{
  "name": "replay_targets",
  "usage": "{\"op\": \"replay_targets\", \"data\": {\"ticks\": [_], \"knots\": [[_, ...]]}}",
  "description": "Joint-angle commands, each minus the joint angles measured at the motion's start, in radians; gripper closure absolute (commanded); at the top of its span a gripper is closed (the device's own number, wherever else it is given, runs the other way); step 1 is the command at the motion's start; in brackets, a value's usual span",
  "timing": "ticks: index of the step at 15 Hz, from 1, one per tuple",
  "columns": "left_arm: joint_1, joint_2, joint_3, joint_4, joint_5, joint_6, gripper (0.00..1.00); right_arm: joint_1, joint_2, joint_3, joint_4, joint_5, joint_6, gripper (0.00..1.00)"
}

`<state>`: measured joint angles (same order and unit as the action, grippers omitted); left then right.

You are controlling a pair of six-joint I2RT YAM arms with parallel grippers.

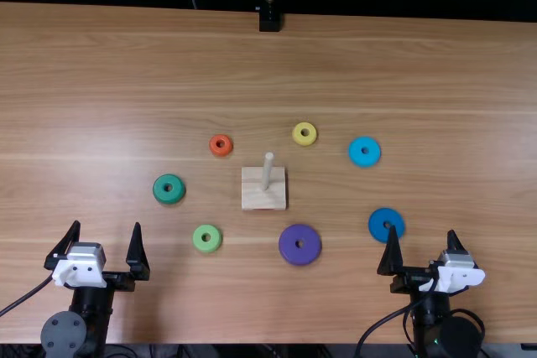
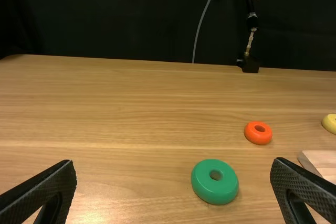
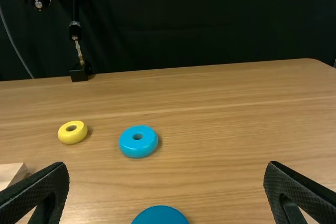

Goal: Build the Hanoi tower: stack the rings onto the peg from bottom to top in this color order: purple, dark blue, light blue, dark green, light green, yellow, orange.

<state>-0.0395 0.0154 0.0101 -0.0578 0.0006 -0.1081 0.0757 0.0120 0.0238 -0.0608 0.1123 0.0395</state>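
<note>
The left claw and right claw stand open and empty over the bench. The peg is bare, so first comes gripping the purple ring, at its 5 o'clock. The dark blue ring, towards 4, may crowd the right claw.

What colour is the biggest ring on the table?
Purple; the biggest ring shows best in the top view.

Rings: I see purple, dark blue, light blue, dark green, light green, yellow, orange
Peg, base: pale beige
Counter: light brown, streaky grain
</note>
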Motion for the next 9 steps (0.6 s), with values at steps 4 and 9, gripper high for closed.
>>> {"op": "replay_targets", "data": {"ticks": [4,9], "knots": [[-0.005,-0.015,-0.01,-0.027,-0.012,0.005,0.0,-0.007,-0.012,-0.007,-0.001,-0.006,-0.001,0.0],[-0.005,-0.015,-0.01,-0.027,-0.012,0.005,0.0,-0.016,-0.012,-0.005,0.01,-0.006,0.001,0.0]]}}
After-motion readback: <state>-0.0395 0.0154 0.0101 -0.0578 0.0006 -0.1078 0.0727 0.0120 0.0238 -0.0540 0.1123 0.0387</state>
